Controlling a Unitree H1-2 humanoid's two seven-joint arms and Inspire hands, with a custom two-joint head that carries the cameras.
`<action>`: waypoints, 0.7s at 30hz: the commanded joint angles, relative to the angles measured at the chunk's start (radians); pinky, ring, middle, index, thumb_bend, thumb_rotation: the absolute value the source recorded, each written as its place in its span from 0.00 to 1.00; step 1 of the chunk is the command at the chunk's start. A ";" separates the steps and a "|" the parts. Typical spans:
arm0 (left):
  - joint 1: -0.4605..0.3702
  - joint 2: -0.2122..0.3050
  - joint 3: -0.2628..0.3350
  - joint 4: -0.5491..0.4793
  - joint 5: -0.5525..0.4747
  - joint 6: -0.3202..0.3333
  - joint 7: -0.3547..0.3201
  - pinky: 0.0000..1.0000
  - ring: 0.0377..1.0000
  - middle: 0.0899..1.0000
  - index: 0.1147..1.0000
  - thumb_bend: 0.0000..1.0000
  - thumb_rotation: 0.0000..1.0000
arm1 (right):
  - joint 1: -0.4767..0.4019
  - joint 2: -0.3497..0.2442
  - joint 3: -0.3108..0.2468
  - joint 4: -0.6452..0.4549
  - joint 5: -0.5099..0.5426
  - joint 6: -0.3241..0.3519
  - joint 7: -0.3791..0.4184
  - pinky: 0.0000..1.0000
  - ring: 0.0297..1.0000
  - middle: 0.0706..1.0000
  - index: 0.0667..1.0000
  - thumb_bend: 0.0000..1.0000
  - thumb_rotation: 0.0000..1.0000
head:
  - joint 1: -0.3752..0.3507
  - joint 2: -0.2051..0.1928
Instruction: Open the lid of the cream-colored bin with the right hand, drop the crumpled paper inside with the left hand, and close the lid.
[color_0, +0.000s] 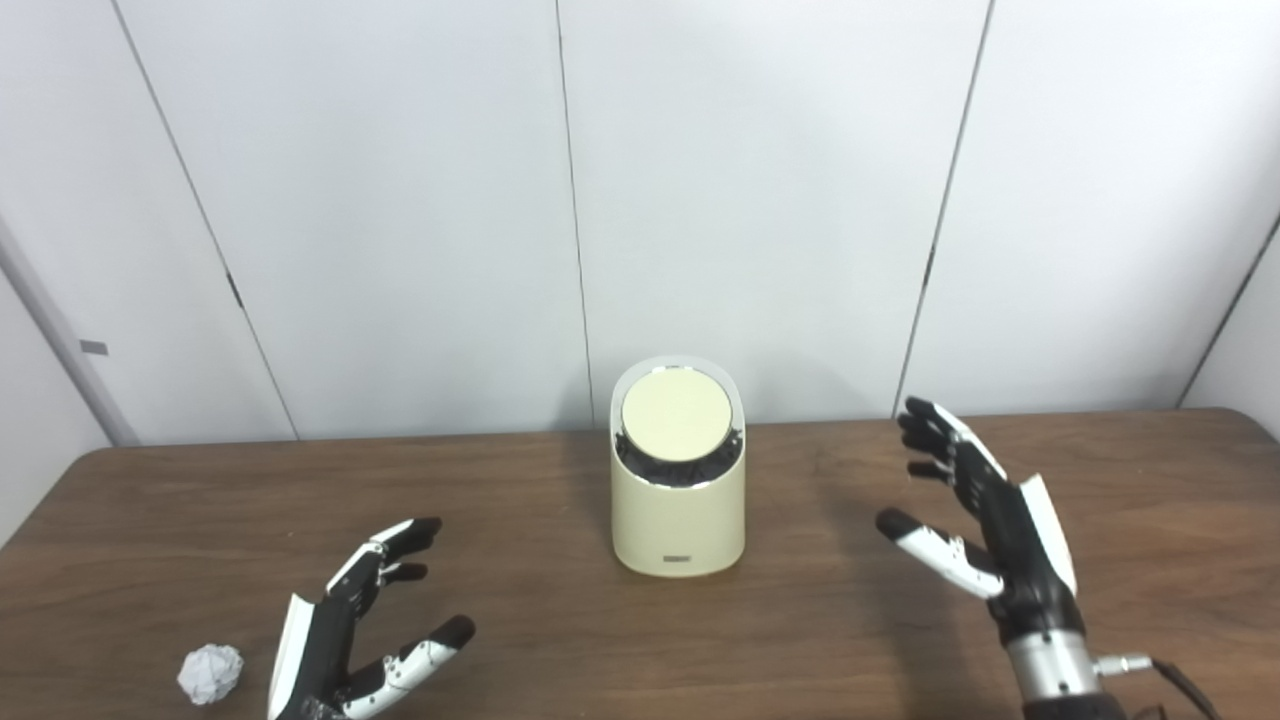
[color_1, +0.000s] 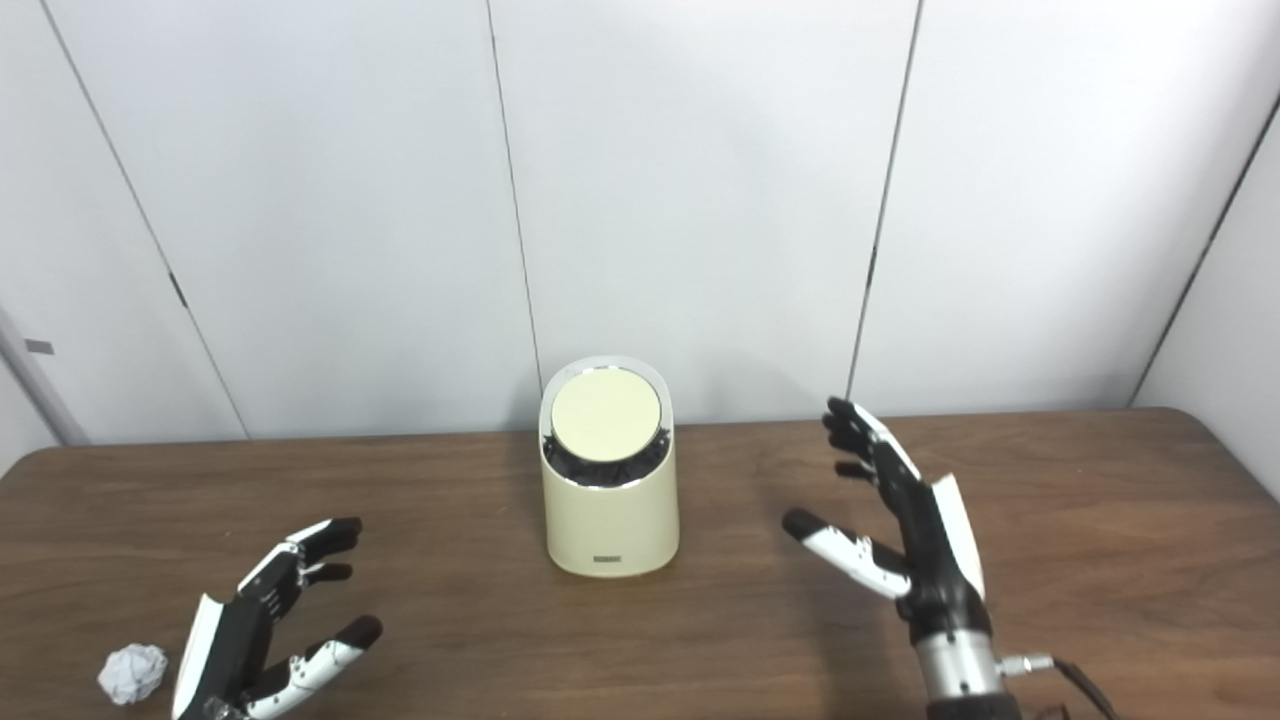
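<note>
A cream-colored bin (color_0: 678, 500) stands upright at the middle of the brown table, its round lid (color_0: 676, 415) tilted toward me and sitting in the rim. A crumpled white paper ball (color_0: 210, 673) lies near the table's front left. My left hand (color_0: 355, 635) hovers just right of the paper, open, fingers spread, holding nothing. Off to the bin's right my right hand (color_0: 985, 520) is raised above the table, open, well apart from the bin.
The wooden table (color_0: 820, 640) runs the full width, its back edge against white wall panels (color_0: 760, 200). Its rounded right corner shows at the far right. A cable (color_0: 1170, 680) trails from my right wrist.
</note>
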 joint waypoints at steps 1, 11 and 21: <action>-0.003 -0.007 -0.005 0.023 0.015 -0.042 0.018 0.72 0.79 0.78 0.74 0.86 0.53 | -0.058 -0.011 0.003 -0.038 -0.007 0.013 0.005 0.77 0.83 0.83 0.85 0.94 0.71 | -0.001 0.001; -0.002 -0.011 -0.007 0.018 0.012 -0.038 0.017 0.70 0.79 0.78 0.75 0.86 0.52 | -0.176 -0.011 0.044 -0.064 -0.064 0.180 0.041 0.77 0.82 0.82 0.84 0.95 0.67 | 0.001 0.002; -0.008 -0.014 -0.011 0.032 0.017 -0.045 0.019 0.70 0.78 0.78 0.75 0.85 0.51 | -0.274 -0.027 0.113 -0.058 -0.187 0.315 0.068 0.72 0.79 0.80 0.82 0.97 0.62 | 0.003 -0.004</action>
